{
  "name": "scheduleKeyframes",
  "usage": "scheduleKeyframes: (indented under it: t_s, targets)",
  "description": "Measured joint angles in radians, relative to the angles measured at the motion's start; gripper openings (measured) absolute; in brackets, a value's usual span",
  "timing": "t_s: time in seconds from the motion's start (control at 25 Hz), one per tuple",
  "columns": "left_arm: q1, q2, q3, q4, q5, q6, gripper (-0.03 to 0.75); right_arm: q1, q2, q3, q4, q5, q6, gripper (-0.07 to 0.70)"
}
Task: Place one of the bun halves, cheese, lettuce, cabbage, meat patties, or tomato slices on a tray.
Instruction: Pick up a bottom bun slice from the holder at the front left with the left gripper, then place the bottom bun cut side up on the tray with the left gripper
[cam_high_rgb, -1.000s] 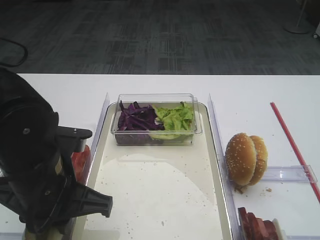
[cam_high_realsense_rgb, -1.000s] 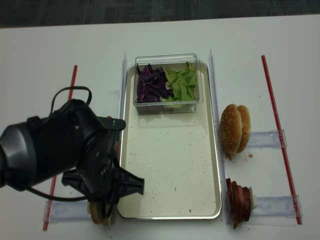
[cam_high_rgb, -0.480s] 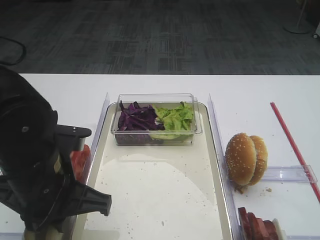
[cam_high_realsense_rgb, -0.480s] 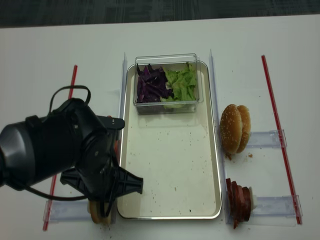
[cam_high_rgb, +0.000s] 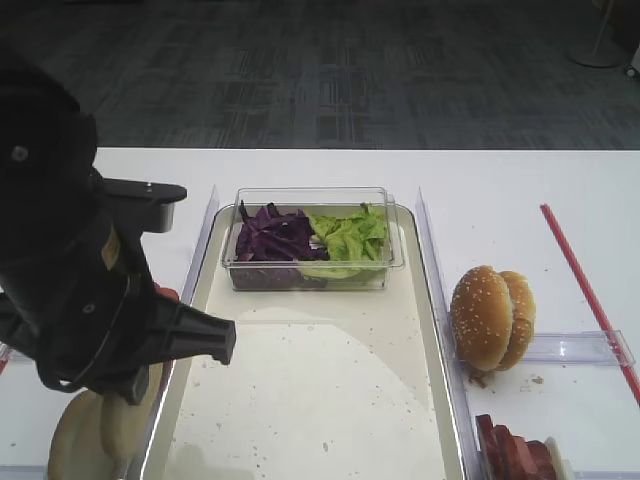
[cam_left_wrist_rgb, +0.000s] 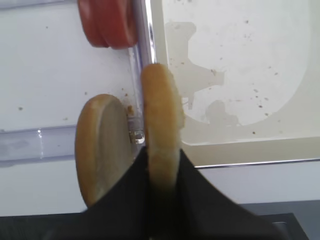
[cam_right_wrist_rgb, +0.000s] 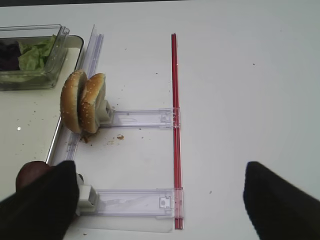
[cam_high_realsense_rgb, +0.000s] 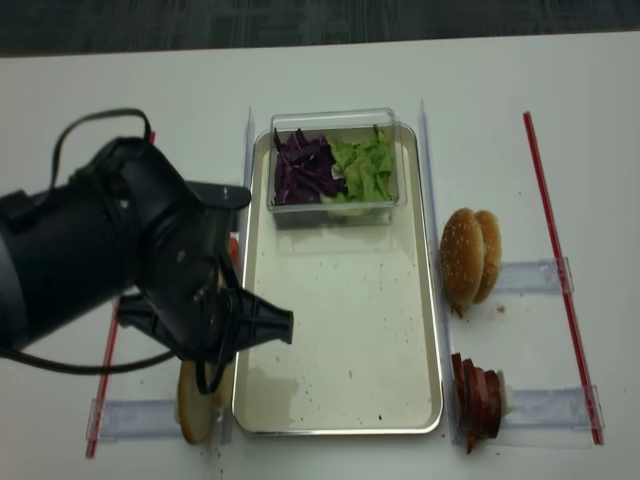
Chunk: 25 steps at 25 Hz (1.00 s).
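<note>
Left gripper clamped on a bun half at the tray's near-left edge.

High view: the left arm's dark bulk hides its jaws; one bun half (cam_high_rgb: 127, 422) hangs under it beside the tray (cam_high_rgb: 300, 400) rim, and a second bun half (cam_high_rgb: 72, 442) stands just left of it. The clear box (cam_high_rgb: 312, 238) at the tray's far end holds cabbage (cam_high_rgb: 272, 238) and lettuce (cam_high_rgb: 348, 236).
Right wrist view: the right gripper (cam_right_wrist_rgb: 160, 200) shows two dark fingers well apart, nothing between them, above the table, with the sesame buns (cam_right_wrist_rgb: 82, 107) far-left of it.
Left wrist view: the left gripper (cam_left_wrist_rgb: 162, 175) has its jaws closed on the bun half, held on edge over the tray rim; tomato slices (cam_left_wrist_rgb: 107, 22) lie beyond.
Realsense view: the patties (cam_high_realsense_rgb: 478, 400) stand right of the tray, near side.
</note>
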<state>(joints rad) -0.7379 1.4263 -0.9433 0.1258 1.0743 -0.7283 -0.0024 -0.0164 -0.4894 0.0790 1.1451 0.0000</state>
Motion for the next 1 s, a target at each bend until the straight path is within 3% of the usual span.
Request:
scheduleKeyframes:
  t_s: [0.32, 0.52, 1.0]
  targets:
    - [0.0, -0.004, -0.119, 0.042, 0.095, 0.007, 0.036, 0.0, 0.0, 0.0, 0.0, 0.0, 0.0, 0.678]
    - [0.017, -0.004, -0.151, 0.053, 0.099, 0.015, 0.035, 0.0, 0.0, 0.0, 0.0, 0.0, 0.0, 0.678]
    - [0.208, 0.013, -0.153, -0.022, 0.061, 0.18, 0.034, 0.0, 0.0, 0.0, 0.0, -0.002, 0.0, 0.678]
